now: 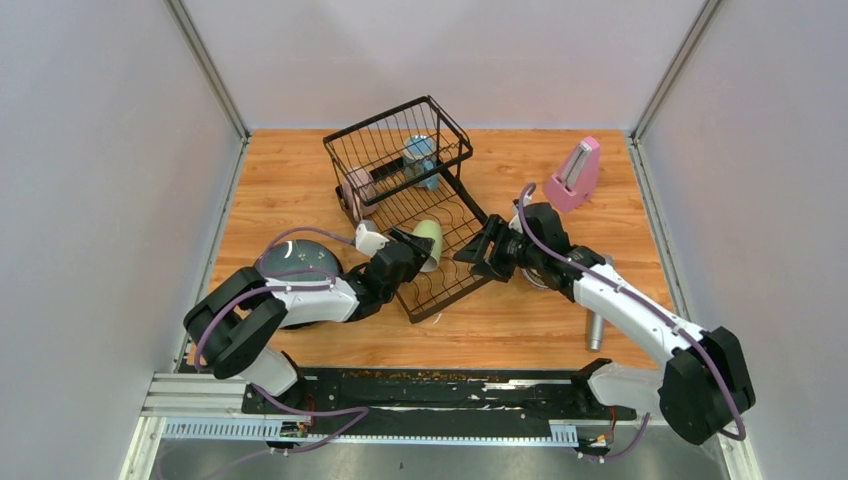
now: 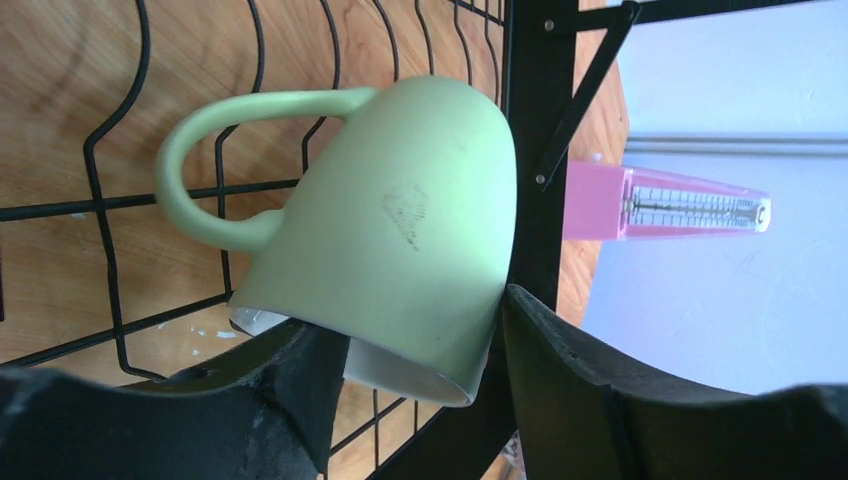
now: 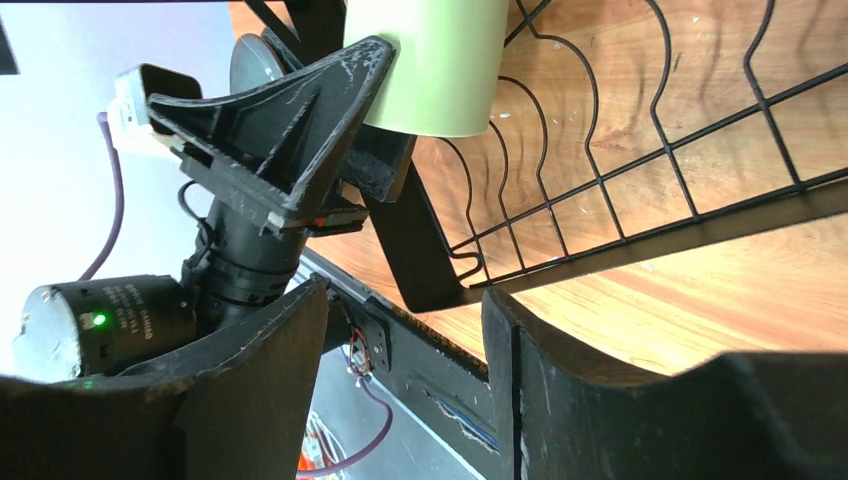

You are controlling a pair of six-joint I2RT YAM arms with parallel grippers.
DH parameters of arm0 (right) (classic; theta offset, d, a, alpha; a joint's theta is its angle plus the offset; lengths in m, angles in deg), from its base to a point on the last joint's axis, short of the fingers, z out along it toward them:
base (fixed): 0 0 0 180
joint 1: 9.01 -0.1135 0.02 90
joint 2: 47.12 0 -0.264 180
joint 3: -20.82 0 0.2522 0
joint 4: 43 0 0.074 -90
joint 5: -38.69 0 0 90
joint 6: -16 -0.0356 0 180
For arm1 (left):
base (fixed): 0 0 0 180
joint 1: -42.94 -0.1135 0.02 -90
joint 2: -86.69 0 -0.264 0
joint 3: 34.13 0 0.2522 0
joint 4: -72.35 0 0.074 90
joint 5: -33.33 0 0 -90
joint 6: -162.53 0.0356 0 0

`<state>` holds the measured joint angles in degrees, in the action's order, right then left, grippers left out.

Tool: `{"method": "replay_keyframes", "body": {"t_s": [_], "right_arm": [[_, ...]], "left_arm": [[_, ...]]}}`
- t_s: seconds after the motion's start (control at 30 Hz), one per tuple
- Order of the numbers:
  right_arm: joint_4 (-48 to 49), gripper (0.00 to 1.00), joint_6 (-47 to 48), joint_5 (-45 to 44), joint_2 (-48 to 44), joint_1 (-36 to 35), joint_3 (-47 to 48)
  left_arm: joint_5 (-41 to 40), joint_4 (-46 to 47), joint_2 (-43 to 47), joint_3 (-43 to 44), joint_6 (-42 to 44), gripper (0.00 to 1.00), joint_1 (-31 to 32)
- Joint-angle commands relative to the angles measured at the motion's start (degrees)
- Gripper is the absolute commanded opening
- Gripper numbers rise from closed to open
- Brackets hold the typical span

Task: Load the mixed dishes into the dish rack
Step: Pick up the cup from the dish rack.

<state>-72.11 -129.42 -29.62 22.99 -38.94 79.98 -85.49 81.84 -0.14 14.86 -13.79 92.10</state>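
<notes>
Closest to the left wrist lens, the left gripper (image 2: 420,335) has its 2 black fingers pressed on either side of the pale-green ceramic mug's wall, one inside the mug and one outside, clamped near the open rim. In that view the mug's looped handle points to 9 o'clock. The mug is tilted over the wavy plate slots of the black wire dish rack (image 2: 525,150); whether it touches the wires I cannot tell.

From above, the rack sits toward 12 o'clock on the wooden table (image 1: 300,170), with its tall basket at the far end and its low tray reaching toward 6 o'clock. The held mug is over the middle of the tray. A blue mug (image 1: 420,155) lies inside the basket, and a pink mug (image 1: 358,187) sits at the basket's 8 o'clock corner. At 9 o'clock on the table, 1 dark blue-grey speckled plate (image 1: 297,258) lies flat, partly under the left arm.

The right gripper (image 1: 478,252) is just beside the tray's 3 o'clock edge, its 2 fingers spread apart with nothing between them.

A pink pyramid-shaped metronome (image 1: 573,175) stands at 2 o'clock, and a silver-grey microphone (image 1: 594,330) lies at 4 o'clock.
</notes>
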Motion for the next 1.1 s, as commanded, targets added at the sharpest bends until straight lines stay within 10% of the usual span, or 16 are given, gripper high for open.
{"method": "replay_keyframes", "body": {"t_s": [0.0,0.33,0.67,1.07], "right_arm": [[-0.34,0.58,0.73,-5.10,-5.24,-0.21,-1.29],[-0.65,0.58,2.17,-5.94,-8.10,-0.21,-3.53],[4.30,0.60,9.17,-9.49,-15.45,-0.21,-6.33],[10.31,0.80,15.45,7.49,-24.83,1.57,-8.68]], "left_arm": [[-5.15,-0.16,-0.93,2.20,-2.11,0.60,0.39],[-5.65,-0.85,4.20,0.79,3.98,0.13,0.40],[9.04,4.36,19.92,-4.11,22.32,0.00,0.33],[60.42,11.35,31.20,-4.91,27.88,0.00,-13.48]]}}
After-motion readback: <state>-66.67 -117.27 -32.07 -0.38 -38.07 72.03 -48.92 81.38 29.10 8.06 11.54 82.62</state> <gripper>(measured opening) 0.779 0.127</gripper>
